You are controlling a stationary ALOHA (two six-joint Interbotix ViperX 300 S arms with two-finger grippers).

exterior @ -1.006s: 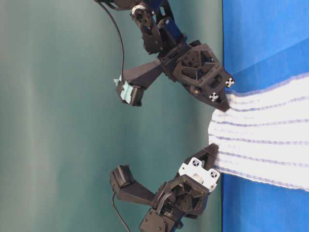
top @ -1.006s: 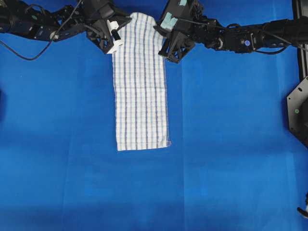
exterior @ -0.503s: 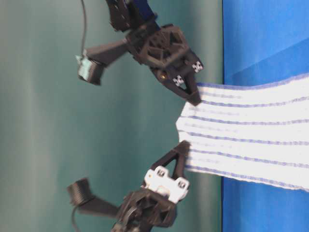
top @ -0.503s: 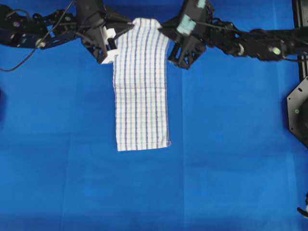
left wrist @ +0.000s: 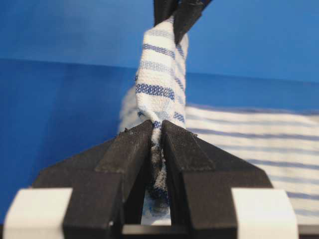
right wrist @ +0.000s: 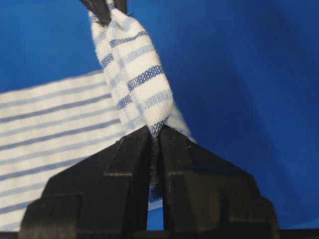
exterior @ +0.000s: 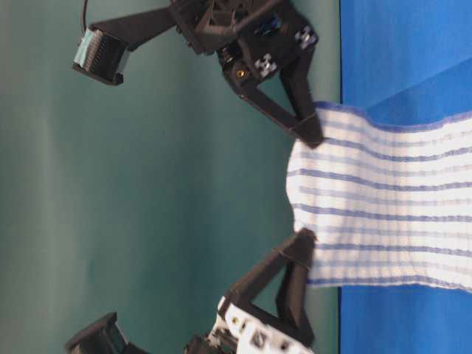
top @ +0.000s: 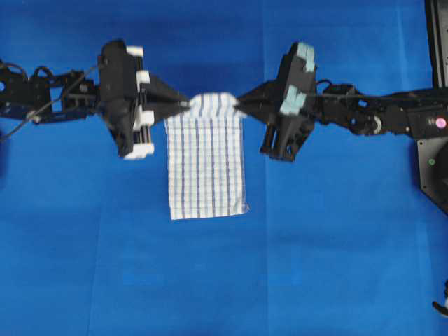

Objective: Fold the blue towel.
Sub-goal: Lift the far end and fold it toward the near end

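Overhead exterior shows the blue-striped white towel (top: 205,157) as a narrow strip on the blue sheet (top: 224,280), its far end lifted; the near end lies flat. The left gripper (top: 185,105) and right gripper (top: 238,105) are each clamped on a raised corner. Laying this end over the near hem remains

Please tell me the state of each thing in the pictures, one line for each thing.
Blue-striped white towel: far edge lifted by two corners, near end flat on the blue sheet.
Left gripper: shut on one towel corner.
Right gripper: shut on the other corner.
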